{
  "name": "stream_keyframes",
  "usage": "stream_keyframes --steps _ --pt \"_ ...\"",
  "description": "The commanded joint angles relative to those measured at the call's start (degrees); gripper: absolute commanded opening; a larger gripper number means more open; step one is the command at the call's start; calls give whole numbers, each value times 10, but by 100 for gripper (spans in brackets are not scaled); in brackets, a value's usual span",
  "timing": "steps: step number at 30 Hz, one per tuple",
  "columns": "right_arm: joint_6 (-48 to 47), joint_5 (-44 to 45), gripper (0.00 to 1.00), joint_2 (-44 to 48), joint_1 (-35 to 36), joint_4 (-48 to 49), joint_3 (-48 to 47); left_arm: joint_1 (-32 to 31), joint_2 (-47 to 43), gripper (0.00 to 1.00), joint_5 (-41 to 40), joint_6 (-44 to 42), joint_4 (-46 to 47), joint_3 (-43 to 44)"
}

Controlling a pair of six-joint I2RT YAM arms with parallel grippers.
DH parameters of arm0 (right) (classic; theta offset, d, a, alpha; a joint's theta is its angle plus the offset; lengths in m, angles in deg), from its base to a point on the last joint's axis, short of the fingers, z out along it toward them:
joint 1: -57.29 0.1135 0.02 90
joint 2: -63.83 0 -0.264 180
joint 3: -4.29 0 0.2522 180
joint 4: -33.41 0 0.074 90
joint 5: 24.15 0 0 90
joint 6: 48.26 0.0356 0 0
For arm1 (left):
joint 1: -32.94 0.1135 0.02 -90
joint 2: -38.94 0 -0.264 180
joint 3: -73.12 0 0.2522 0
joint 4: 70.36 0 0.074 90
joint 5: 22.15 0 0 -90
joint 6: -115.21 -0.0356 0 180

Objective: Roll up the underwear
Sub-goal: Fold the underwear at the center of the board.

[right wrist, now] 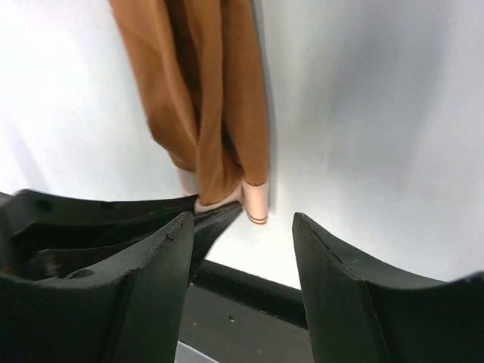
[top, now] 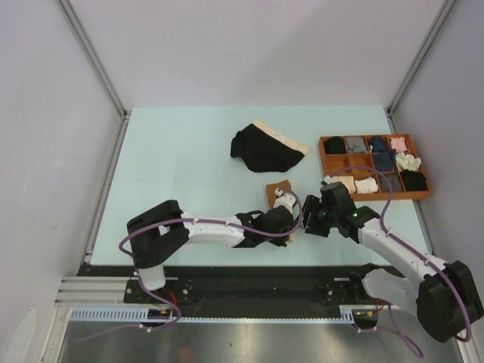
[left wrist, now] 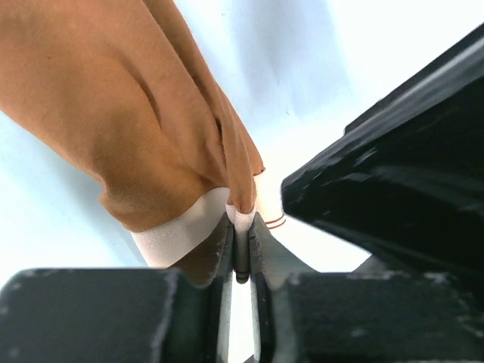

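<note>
The rust-brown underwear [top: 277, 190] lies folded into a narrow strip near the table's front middle. My left gripper [top: 287, 231] is shut on its pale waistband end; in the left wrist view the jaws [left wrist: 240, 223] pinch the beige edge of the underwear [left wrist: 113, 113]. Just to the right, my right gripper [top: 310, 223] is open. Its fingers straddle bare table right beside the waistband corner of the underwear [right wrist: 204, 98], with nothing between them [right wrist: 242, 219]. A black underwear [top: 265, 150] with a beige waistband lies spread out farther back.
A brown compartment tray [top: 378, 198] at the right holds several folded dark and pale garments. The table's black front edge runs just below both grippers. Grey walls close in the left, right and back.
</note>
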Motion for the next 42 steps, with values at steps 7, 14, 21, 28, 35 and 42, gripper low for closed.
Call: stream_keyframes --steps 7,14,21,28,35,42 --pt "22 -4 59 2 -11 39 4 -3 -15 55 26 16 27 -37" --pt "27 -15 59 -27 -3 75 5 -3 -32 61 31 18 55 -66" --pt "27 -17 59 -49 16 86 5 -3 -60 60 37 9 98 -98" --pt "3 20 44 -83 27 57 7 -3 -84 61 31 -10 94 -94" --pt "3 25 26 -99 31 70 11 -3 -151 69 -3 -6 43 -94" --pt "7 23 22 -119 37 93 18 46 -179 67 0 57 9 -123"
